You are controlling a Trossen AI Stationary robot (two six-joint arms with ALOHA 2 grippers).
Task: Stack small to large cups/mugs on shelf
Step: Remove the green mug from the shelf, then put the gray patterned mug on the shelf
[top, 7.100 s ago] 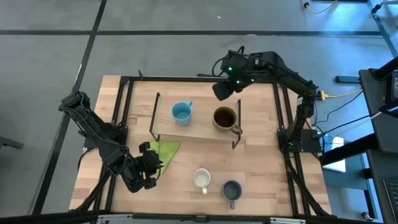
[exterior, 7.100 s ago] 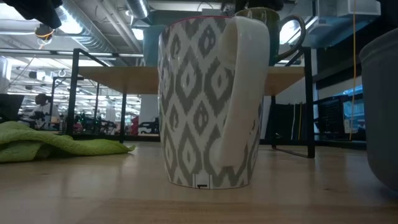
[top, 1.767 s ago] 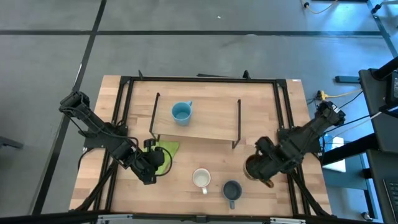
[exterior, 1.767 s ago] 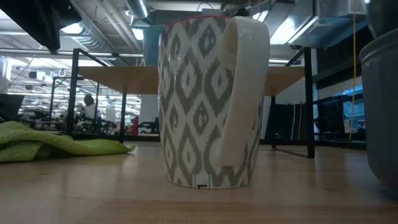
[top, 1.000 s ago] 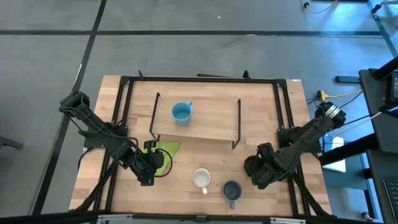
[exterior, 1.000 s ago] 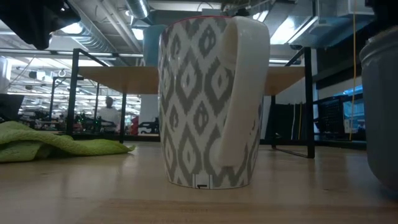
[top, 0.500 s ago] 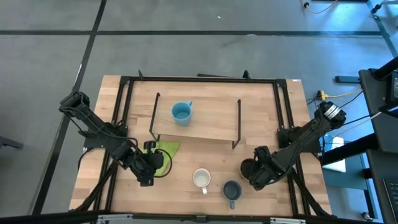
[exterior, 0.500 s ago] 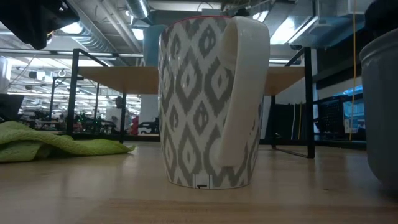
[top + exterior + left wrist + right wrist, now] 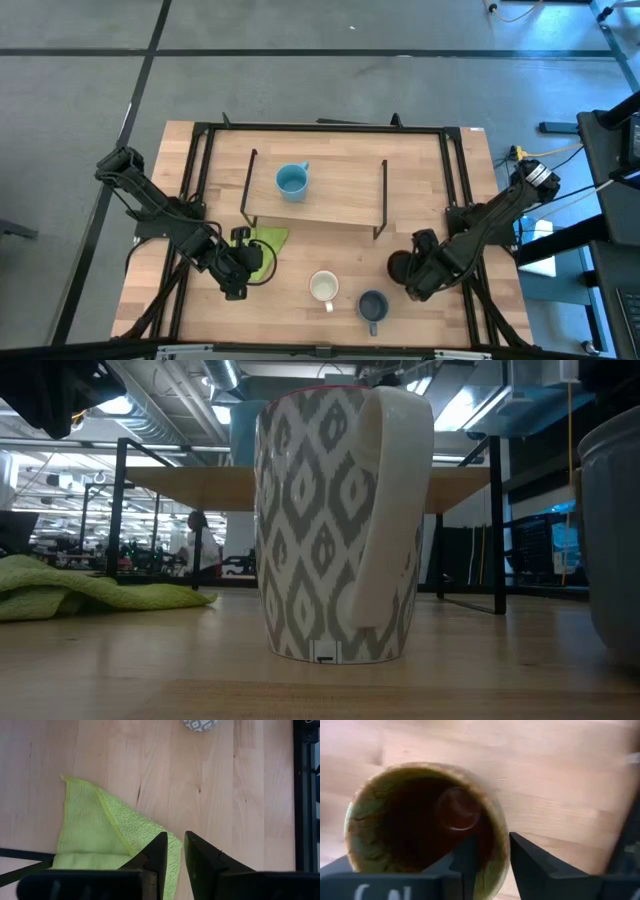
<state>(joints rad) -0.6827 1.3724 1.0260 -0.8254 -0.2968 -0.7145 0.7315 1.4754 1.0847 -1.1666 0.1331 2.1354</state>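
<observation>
Now the right gripper [image 9: 492, 857] stood over the table [image 9: 430, 310] at the brown mug [image 9: 420, 820], right of the shelf [image 9: 330, 195], one finger inside the rim and one outside. Whether they still pinched the wall could not be told. If they had let go unevenly, a rising finger might have caught the rim and tipped the mug toward the grey-blue mug [image 9: 372, 305] nearby. The white mug [image 9: 323, 287] stood just beside that one; only the light blue mug [image 9: 291, 181] sat on the shelf. The left gripper [image 9: 172, 855] waited over the green cloth [image 9: 100, 835], fingers narrowly apart, holding nothing.
</observation>
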